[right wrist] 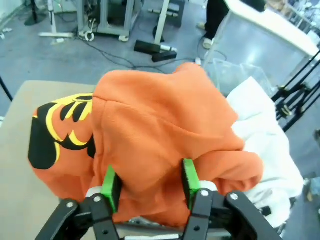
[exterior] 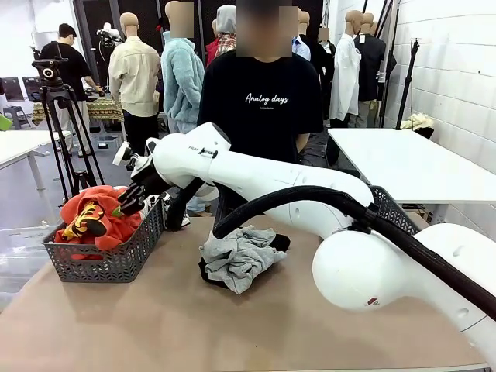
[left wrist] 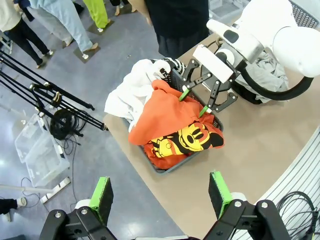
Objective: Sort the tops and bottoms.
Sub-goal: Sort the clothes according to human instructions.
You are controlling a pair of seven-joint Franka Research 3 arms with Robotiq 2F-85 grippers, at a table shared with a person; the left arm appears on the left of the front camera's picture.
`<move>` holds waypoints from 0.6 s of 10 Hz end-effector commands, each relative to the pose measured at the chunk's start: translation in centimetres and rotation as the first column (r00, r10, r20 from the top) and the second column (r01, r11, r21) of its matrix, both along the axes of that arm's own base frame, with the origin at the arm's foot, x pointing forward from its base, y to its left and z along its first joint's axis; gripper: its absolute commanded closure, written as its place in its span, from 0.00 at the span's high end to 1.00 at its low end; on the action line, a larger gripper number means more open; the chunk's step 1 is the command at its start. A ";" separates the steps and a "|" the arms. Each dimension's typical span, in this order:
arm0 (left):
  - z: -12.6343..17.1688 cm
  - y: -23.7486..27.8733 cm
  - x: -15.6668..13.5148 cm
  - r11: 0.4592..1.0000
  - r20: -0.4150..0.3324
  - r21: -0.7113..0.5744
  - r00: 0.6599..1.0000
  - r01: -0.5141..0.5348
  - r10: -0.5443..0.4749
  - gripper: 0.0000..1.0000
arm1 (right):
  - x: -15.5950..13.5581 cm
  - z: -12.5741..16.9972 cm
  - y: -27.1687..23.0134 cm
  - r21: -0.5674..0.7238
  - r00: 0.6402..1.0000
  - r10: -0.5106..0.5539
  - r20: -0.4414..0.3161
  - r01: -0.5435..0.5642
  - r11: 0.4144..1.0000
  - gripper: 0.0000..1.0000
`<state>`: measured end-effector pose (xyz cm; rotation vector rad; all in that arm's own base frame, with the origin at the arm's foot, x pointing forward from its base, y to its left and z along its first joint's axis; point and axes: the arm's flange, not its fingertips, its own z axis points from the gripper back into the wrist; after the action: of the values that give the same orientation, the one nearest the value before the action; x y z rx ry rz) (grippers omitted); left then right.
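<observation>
Now your right gripper (left wrist: 194, 102) stands parted astride a fold of the orange shirt (left wrist: 170, 120), lying in the basket (exterior: 108, 260) beside the white shirt (left wrist: 130, 95), likely the tops' bin; your left gripper (left wrist: 160, 192) hangs wide, empty.

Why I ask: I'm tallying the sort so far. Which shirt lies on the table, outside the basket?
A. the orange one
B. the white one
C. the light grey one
C: the light grey shirt lies crumpled on the table, while the orange shirt and the white shirt are piled in the grey basket.
</observation>
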<state>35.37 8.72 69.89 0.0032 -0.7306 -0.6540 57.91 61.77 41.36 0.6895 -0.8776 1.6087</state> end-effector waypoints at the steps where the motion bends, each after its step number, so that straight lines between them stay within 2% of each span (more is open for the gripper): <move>1: 0.0 0.0 0.0 1.000 -0.003 0.014 1.000 -0.011 0.012 1.00 | 13.1 4.0 13.1 0.043 1.000 -0.003 0.001 0.003 0.999 1.00; 6: 0.0 0.0 0.0 1.000 -0.003 0.014 1.000 -0.011 0.012 1.00 | 11.5 7.7 11.4 0.076 1.000 -0.007 0.021 0.006 0.997 1.00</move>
<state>35.37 8.71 69.89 0.0032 -0.7306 -0.6540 57.51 61.48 45.91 0.6887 -0.9529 1.6013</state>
